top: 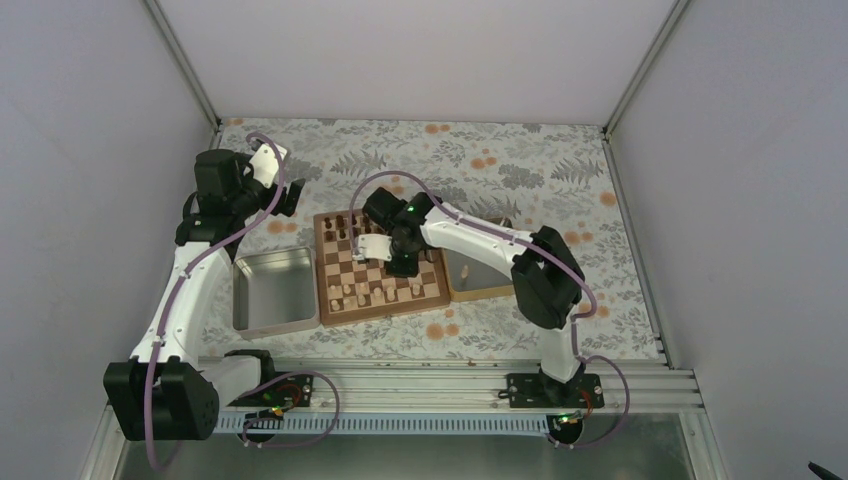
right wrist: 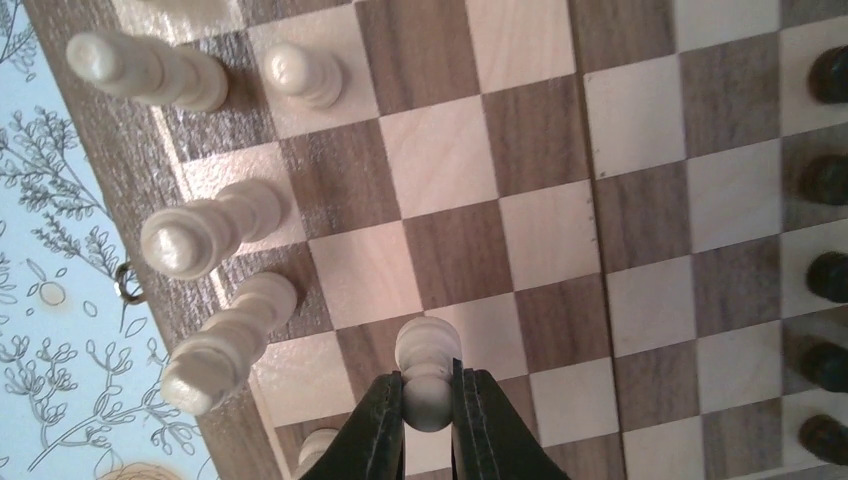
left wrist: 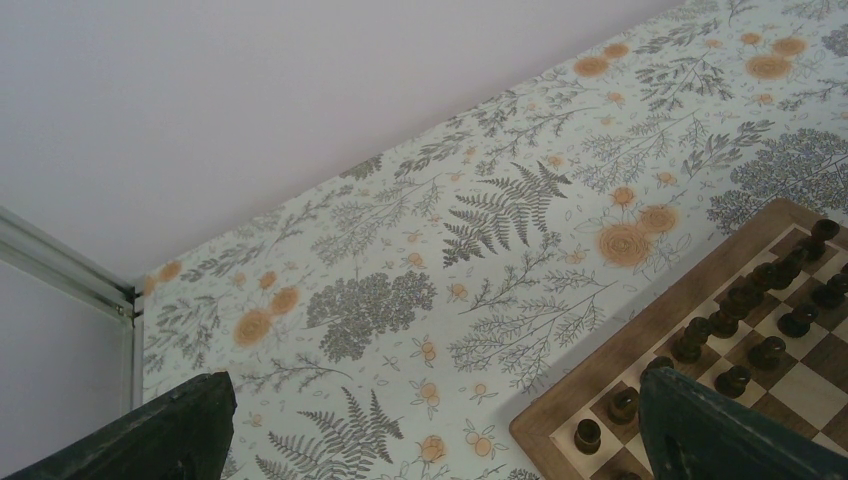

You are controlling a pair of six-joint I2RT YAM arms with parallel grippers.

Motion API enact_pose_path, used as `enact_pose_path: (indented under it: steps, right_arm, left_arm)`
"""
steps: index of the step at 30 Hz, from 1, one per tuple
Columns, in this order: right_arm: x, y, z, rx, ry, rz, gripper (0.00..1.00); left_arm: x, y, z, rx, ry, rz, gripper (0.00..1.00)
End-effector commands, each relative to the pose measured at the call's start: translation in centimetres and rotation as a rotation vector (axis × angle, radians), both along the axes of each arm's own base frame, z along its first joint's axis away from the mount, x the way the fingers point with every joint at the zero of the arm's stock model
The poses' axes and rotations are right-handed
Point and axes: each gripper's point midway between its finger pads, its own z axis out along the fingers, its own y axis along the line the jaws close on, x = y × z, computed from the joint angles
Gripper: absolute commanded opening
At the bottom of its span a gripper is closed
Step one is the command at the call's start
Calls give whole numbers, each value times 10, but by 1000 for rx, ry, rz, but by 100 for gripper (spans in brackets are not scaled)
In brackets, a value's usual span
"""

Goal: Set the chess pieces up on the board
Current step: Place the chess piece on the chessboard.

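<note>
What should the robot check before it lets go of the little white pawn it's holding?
1. Grip: the right pincer squeezes the small pale wooden pawn from both sides: ok.
2. Pawn's base resting on the square wooden chessboard: cannot tell, the fingers hide it.
3. Room beside it: the nearest pale wooden piece stands apart from the fingers: ok.
4. The dark brown pieces are far across the board: ok.
5. The left pincer is out of the way, open, over the flowered tablecloth beside the board: ok.
</note>
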Motion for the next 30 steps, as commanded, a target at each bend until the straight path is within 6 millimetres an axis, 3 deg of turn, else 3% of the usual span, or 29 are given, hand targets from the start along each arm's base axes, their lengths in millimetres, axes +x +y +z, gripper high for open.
enact_pose_path:
  steps: [1,11,30]
  right_arm:
    - [12,9,-1,2,-24,-12,5]
    - [11,28,2,12,-9,30,5]
    - [-19,45,-5,-30,64,123,5]
  left_arm:
    - [-1,0,1,5,-10,-7,100]
    - [-1,1,0,6,-7,-6,100]
    - [-2,0,0,6,-9,-10,100]
